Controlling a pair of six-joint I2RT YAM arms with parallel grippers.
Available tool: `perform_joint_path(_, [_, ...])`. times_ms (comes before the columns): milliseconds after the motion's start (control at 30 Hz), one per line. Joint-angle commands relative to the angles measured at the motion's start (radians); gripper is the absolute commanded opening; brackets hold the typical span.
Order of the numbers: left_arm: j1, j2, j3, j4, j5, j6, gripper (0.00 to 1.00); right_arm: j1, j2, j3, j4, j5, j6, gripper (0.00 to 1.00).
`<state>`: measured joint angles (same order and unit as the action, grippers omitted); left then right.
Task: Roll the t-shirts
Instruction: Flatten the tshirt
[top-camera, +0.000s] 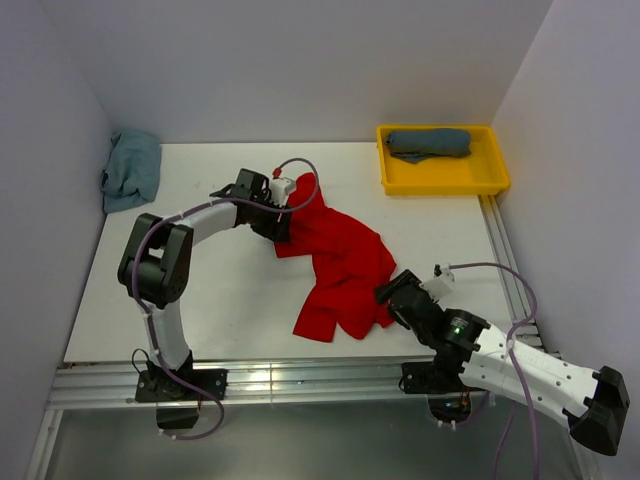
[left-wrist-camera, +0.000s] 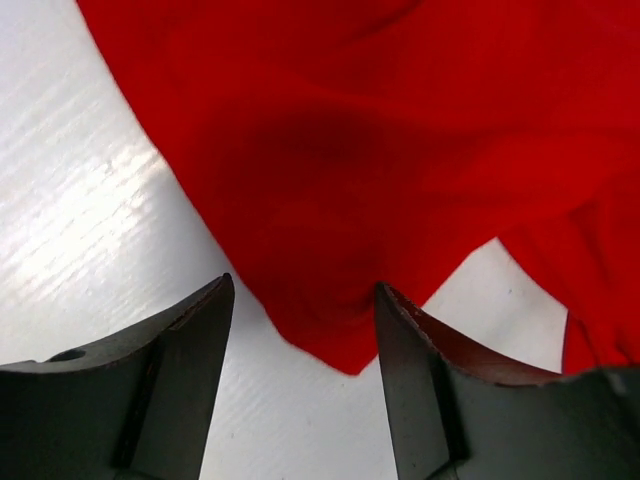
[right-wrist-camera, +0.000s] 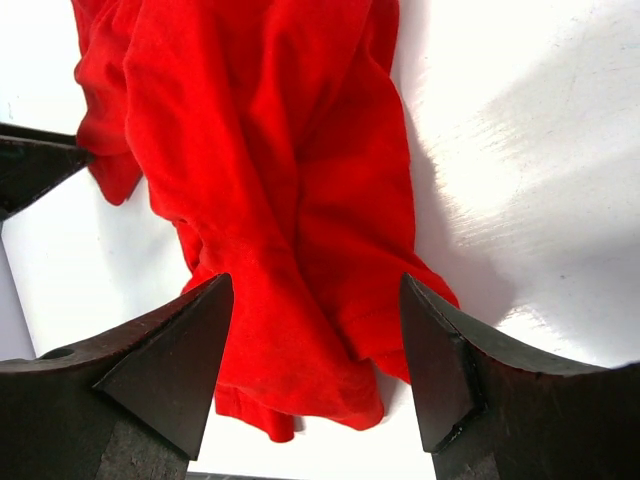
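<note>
A white table (top-camera: 230, 290) fills the floor of a booth with plain pale walls (top-camera: 300, 60), and we look down on it from above and behind the two arms. The red t-shirt (top-camera: 340, 262) lies crumpled near the middle of the table. It stretches on a slant from a far end by the left arm (top-camera: 200, 218) to a near end by the right arm (top-camera: 520, 370). The left gripper (top-camera: 280, 224) sits low at the shirt's far left edge. In its wrist view we see its two dark fingers (left-wrist-camera: 185, 345) standing apart, with a pointed corner of red cloth lying on the table in the gap, pinched by neither. The right gripper (top-camera: 387, 296) is at the shirt's near right edge. Its wrist view shows its fingers spread wide too, with a bunched, folded length of the shirt running between them. We cannot tell whether the cloth brushes the finger on the left of that picture. Neither claw is closed on the fabric. At the far right corner a yellow tray (top-camera: 445, 184) holds the blue-grey t-shirt (top-camera: 430, 143), rolled into a bundle. The pale teal t-shirt (top-camera: 132, 170) lies in a loose heap at the far left corner, against the wall and well apart from the red one.
</note>
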<state>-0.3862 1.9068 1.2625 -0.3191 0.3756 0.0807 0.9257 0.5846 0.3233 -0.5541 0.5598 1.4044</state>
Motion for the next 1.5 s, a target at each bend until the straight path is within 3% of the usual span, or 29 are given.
perform_joint_path(0, [-0.016,0.024,0.046,0.025,0.039,-0.022,0.61,0.007,-0.002,-0.001,-0.012,0.063,0.028,0.74])
perform_joint_path(67, [-0.026,0.032,0.052,0.018,0.022,-0.016,0.54,0.007,0.011,0.003,-0.007,0.072,0.03,0.74])
perform_joint_path(133, [-0.037,0.032,0.054,0.014,0.008,-0.015,0.41,0.007,0.032,0.016,0.003,0.083,0.028,0.74])
perform_joint_path(167, [-0.04,0.034,0.054,0.011,0.0,-0.015,0.29,0.007,0.041,0.02,0.006,0.084,0.022,0.74])
perform_joint_path(300, [-0.04,-0.006,0.046,0.008,-0.015,-0.009,0.01,0.005,0.099,0.034,0.055,0.077,-0.005,0.73])
perform_joint_path(667, [-0.036,-0.11,0.11,-0.084,-0.152,-0.009,0.0,0.007,0.239,0.157,0.138,0.101,-0.091,0.66])
perform_joint_path(933, [-0.01,-0.153,0.153,-0.15,-0.165,0.005,0.0,0.005,0.313,0.197,0.145,0.084,-0.11,0.48])
perform_joint_path(1267, [0.026,-0.155,0.175,-0.186,-0.152,0.024,0.0,0.005,0.213,0.138,0.114,0.081,-0.094,0.54])
perform_joint_path(1467, [0.032,-0.146,0.201,-0.204,-0.144,0.017,0.0,0.007,0.299,0.148,0.145,0.052,-0.113,0.57])
